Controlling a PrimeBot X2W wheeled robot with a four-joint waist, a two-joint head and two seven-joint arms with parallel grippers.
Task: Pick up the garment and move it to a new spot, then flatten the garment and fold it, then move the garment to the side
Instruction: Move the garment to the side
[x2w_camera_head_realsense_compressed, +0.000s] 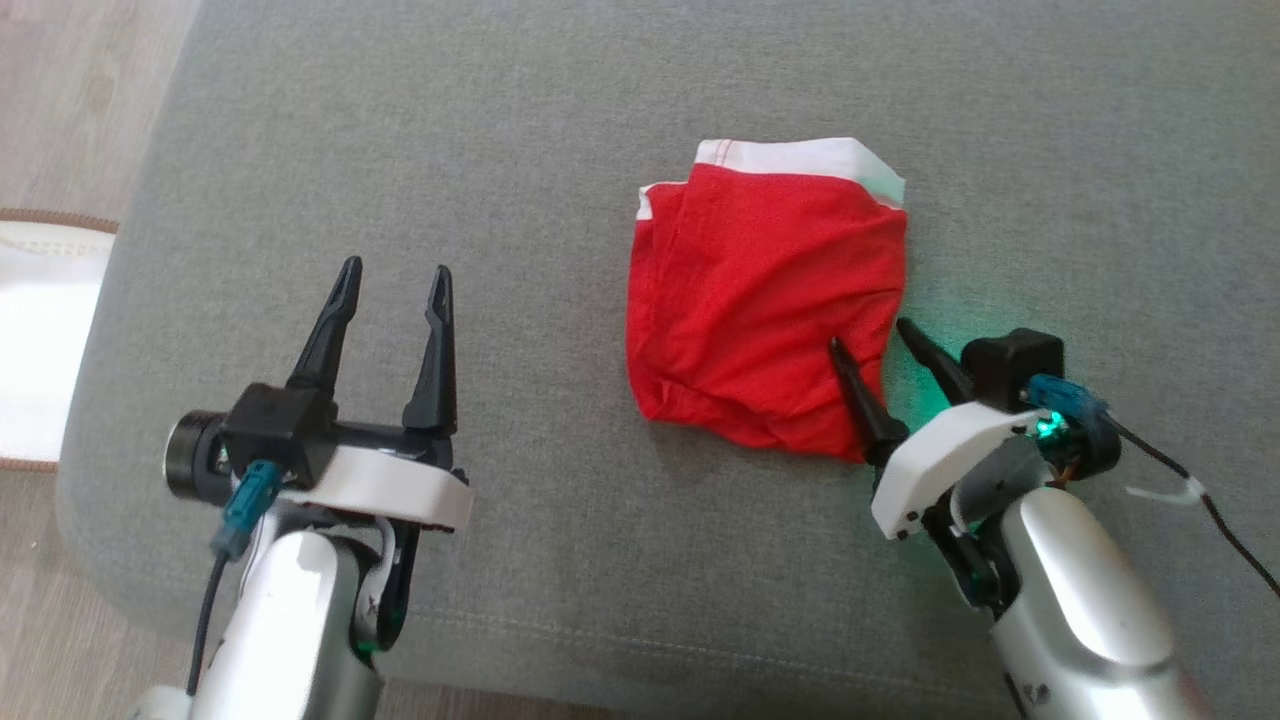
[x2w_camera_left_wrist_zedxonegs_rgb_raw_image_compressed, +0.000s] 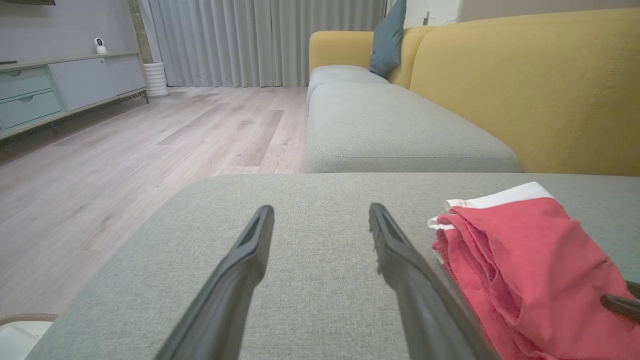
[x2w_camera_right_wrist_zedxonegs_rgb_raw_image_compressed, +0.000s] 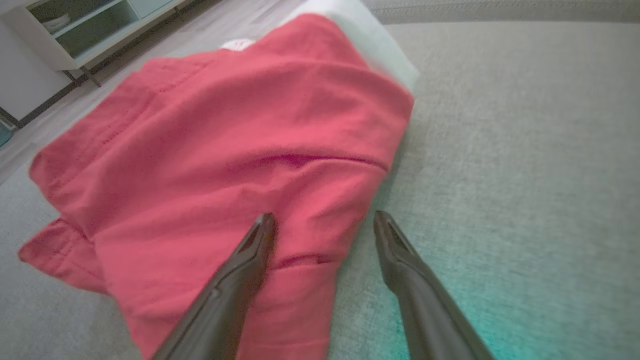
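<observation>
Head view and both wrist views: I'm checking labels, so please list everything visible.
seat cushions: several, grey, in a row
garment: one, red with white band, roughly folded on nearest cushion
sofa back: one, yellow, behind cushions
pillow: one, teal, far sofa end
floor: one, pale wood, beside cushions
cabinet: one, pale grey-green, across floor
curtains: one set, grey, far wall
left tool: one, dark, open over bare cushion
right tool: one, dark, open at garment's near corner

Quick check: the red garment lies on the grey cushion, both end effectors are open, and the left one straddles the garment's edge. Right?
Not quite: the right end effector straddles that edge, one finger over the red garment, the other over the grey cushion, as the right wrist view shows. The left end effector is open over bare cushion beside it.
</observation>
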